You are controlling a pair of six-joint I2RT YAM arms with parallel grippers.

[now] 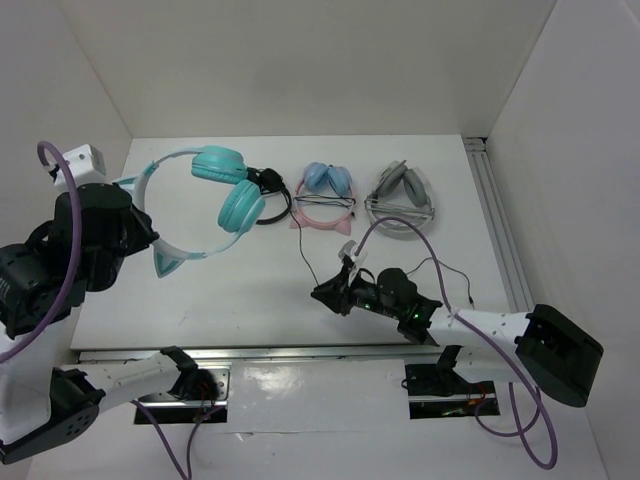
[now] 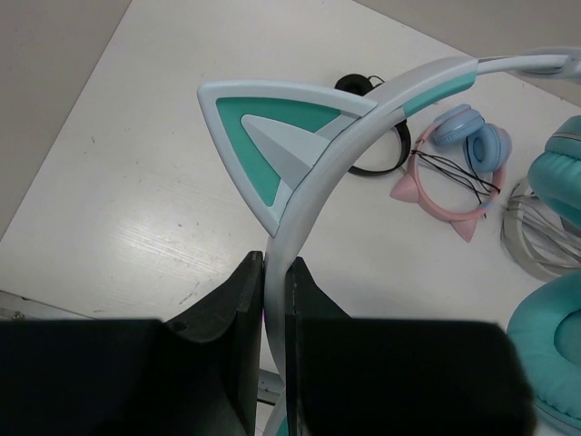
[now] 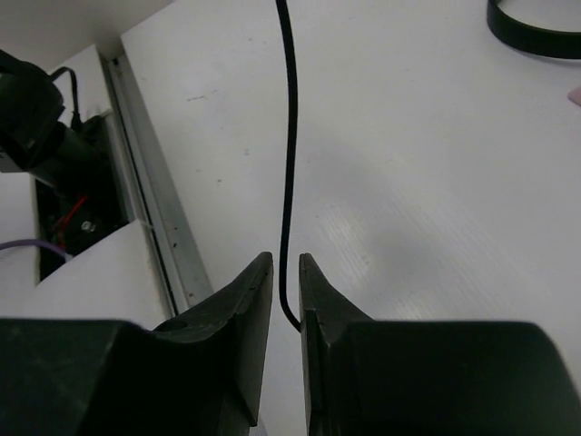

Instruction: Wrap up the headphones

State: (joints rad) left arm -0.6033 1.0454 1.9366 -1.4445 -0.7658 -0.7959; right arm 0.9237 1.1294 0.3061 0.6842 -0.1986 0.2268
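Teal cat-eared headphones (image 1: 222,188) at far left, pale headband (image 2: 309,182) arching leftward (black cable (image 3: 289,136) strung rightward)

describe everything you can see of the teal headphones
The headphones have teal padded cups, a pale glossy headband and teal-lined cat ears. The left pincer is shut on the headband beside one ear, holding it off the table. Their thin black cable passes through the right pincer, whose jaws stand narrowly apart.

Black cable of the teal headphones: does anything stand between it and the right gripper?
Nothing visible does. In the right wrist view the cable runs straight into the right gripper, whose jaws stand slightly apart on either side of it.
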